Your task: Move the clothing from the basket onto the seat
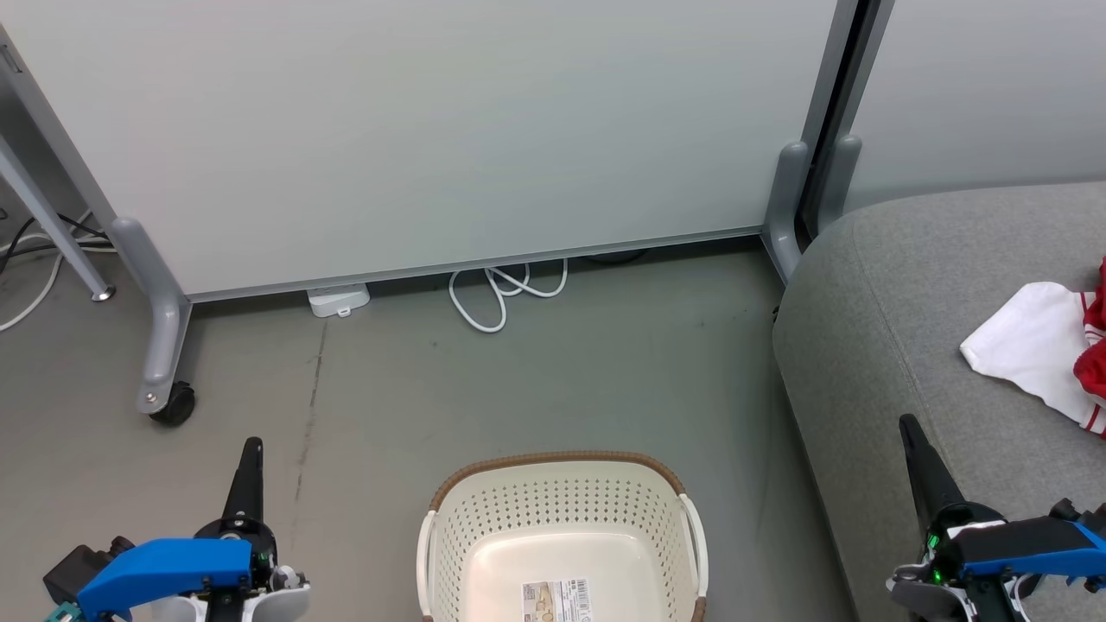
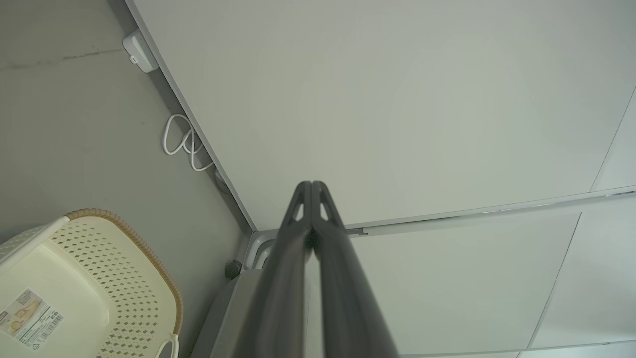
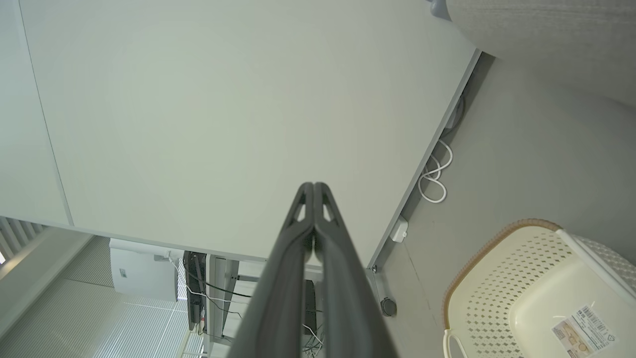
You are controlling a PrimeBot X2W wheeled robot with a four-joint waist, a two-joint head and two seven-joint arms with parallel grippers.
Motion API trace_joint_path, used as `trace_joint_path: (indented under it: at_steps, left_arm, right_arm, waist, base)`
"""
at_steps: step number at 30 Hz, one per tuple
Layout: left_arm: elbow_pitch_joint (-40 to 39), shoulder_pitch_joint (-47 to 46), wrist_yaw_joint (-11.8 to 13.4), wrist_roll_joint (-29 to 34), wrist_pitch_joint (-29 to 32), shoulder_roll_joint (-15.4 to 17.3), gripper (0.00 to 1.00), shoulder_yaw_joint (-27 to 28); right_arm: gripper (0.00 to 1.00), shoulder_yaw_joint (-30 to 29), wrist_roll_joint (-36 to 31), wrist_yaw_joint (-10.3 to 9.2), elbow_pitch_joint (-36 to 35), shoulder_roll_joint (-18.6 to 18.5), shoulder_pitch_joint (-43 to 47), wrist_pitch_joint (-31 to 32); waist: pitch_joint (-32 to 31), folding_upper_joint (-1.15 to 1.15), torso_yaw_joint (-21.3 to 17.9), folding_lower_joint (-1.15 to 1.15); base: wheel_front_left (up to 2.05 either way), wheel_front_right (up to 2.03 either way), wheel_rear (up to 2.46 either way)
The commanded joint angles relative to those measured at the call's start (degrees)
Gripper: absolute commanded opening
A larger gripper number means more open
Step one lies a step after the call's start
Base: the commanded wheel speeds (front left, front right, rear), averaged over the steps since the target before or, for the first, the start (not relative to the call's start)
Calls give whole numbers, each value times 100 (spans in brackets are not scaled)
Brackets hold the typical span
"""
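Observation:
The cream basket (image 1: 562, 510) stands on the floor at the bottom centre, with only its paper label (image 1: 557, 600) inside. It also shows in the left wrist view as the basket (image 2: 119, 278) and in the right wrist view as the basket (image 3: 502, 278). On the grey sofa (image 1: 881, 328) at the right lie a white garment with red stripes (image 1: 1032, 341) and a red garment (image 1: 1096, 350) at the frame edge. My left gripper (image 1: 251, 446) is shut and empty left of the basket; its tips (image 2: 312, 185) meet. My right gripper (image 1: 907, 423) is shut and empty over the sofa's front; its tips (image 3: 313, 186) meet.
A pale partition panel (image 1: 432, 130) on wheeled grey feet (image 1: 164, 380) runs across the back. A white cable loop (image 1: 501, 298) and a small white box (image 1: 339, 300) lie on the floor under it. More cables (image 1: 34, 250) trail at the far left.

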Motion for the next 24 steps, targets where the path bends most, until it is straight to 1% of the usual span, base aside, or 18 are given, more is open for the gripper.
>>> trace_joint_path:
  at_steps: [1,24]
  left_arm:
    - [-64,-133,-8,-91,45,-3,0,24]
    - [-220,-231,-9,-976,303,-33,0,184]
  right_arm:
    - [0,-15,120,3,-21,-40,-85,17]
    - [0,-69,1135,4,-3,-46,-179,141]
  waist:
    - [1,0,-2,0]
    - [22,0,-42,0]
  base:
    - [0,0,0]
    - [0,0,0]
